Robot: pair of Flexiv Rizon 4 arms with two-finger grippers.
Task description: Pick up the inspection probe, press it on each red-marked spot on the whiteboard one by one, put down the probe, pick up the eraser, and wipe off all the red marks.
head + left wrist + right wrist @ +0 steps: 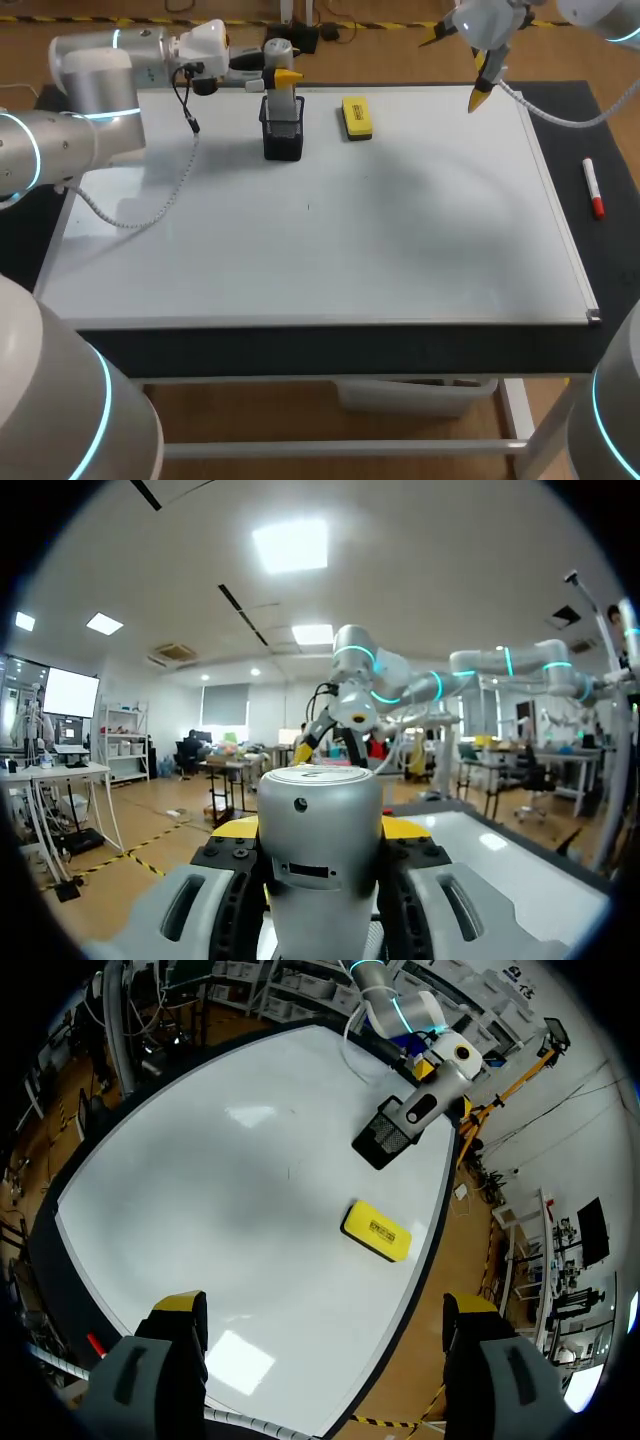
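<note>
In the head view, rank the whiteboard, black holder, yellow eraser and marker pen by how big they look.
1. whiteboard
2. black holder
3. yellow eraser
4. marker pen, longer than the eraser but much thinner

On the table (300,345), a whiteboard (400,250) across nearly all of it. Near the board's far edge, left of middle, a holder (283,140) with the inspection probe (283,98) upright in it. Around the probe's top, the left gripper (320,830), clamped from both sides. Right of the holder, apart from it, the eraser (357,117). Above the far right corner, the right gripper (325,1310), spread wide. Right of the board, off it, a marker (593,188).
</note>
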